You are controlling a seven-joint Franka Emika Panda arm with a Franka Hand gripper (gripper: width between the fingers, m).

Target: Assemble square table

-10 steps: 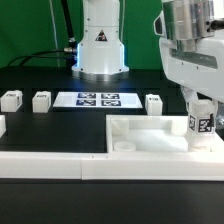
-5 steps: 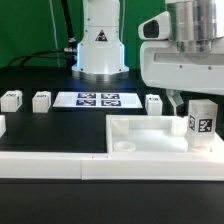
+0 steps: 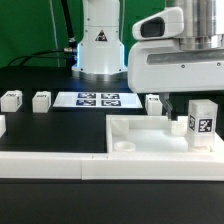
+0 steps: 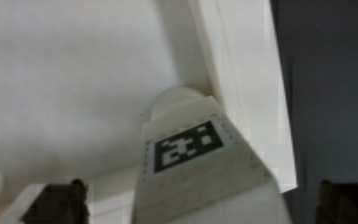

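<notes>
At about four o'clock in the exterior view, we find the square table's slab (image 3: 150, 134) lying flat on the black table (image 3: 40, 128), with one round corner socket (image 3: 123, 146) showing at its seven o'clock corner. The upright leg (image 3: 203, 122) stands on the slab at its three o'clock end, tag toward the camera; we cannot tell whether its foot sits in a socket. Above this leg hangs the gripper (image 4: 202, 203) with its jaws spread wide. In the wrist view the dark fingertips (image 4: 60, 203) flank the leg with a clear gap on each side, so nothing is pinched. Outward from the slab, the near leg (image 3: 155, 102) rests on the table just beyond the slab's twelve o'clock edge. The marker board (image 3: 98, 99) lies at ten o'clock from the slab. Past it, toward nine o'clock of the view, sit the middle leg (image 3: 41, 99) and the far leg (image 3: 10, 99), apart from each other. The border wall (image 3: 50, 166) runs along the six o'clock side, touching the slab's front edge. The robot base (image 3: 100, 45) stands at twelve o'clock.
</notes>
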